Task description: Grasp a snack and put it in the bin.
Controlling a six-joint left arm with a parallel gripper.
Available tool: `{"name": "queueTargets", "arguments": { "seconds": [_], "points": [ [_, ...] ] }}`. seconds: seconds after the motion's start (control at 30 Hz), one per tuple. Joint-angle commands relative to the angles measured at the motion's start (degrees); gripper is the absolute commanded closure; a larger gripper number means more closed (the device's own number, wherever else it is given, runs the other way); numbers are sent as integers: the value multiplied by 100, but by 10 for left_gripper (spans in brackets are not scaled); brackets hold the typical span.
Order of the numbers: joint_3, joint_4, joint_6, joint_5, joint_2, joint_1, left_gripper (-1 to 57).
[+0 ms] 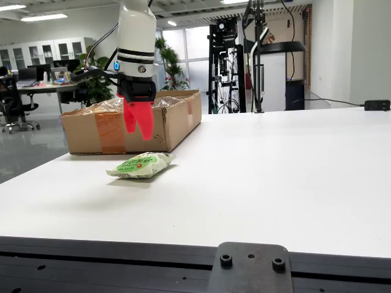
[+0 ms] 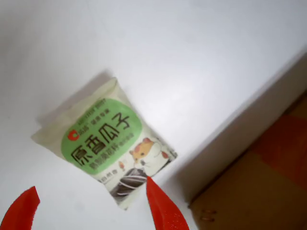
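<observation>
A green and cream snack packet [image 1: 141,165] lies flat on the white table [image 1: 275,177], just in front of the cardboard bin [image 1: 131,122]. My gripper [image 1: 138,130], with red fingers, hangs a short way above the packet, close to the bin's front wall. In the wrist view the packet [image 2: 108,143] fills the middle, and the two red fingertips [image 2: 163,211] stand apart at the bottom edge with nothing between them. The gripper [image 2: 88,211] is open. The bin's brown wall [image 2: 259,187] shows at the lower right of that view.
The bin has a clear plastic liner [image 1: 107,105] and orange tape on its front. A black mounting plate [image 1: 247,268] sits at the table's near edge. Behind the table stand a black equipment rack [image 1: 227,64] and office desks.
</observation>
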State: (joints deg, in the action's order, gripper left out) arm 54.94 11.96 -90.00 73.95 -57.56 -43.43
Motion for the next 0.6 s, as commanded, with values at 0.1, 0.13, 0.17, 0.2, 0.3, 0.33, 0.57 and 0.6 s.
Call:
{"name": "queueTargets", "arguments": {
  "seconds": [0.1, 0.13, 0.17, 0.2, 0.3, 0.33, 0.57, 0.6],
  "points": [
    [-391, 66, 0, 0, -241, 26, 123],
    [-440, 66, 0, 1, -281, 37, 122],
    [-487, 67, 0, 2, -321, 47, 121],
    [-532, 66, 0, 2, -363, 59, 121],
    [-659, 46, 0, 4, -490, 92, 118],
    [-699, 30, 0, 4, -538, 102, 117],
    [-1108, -167, 0, 5, -964, 157, 110],
    [-1164, -187, 0, 5, -1014, 170, 109]
  ]
}}
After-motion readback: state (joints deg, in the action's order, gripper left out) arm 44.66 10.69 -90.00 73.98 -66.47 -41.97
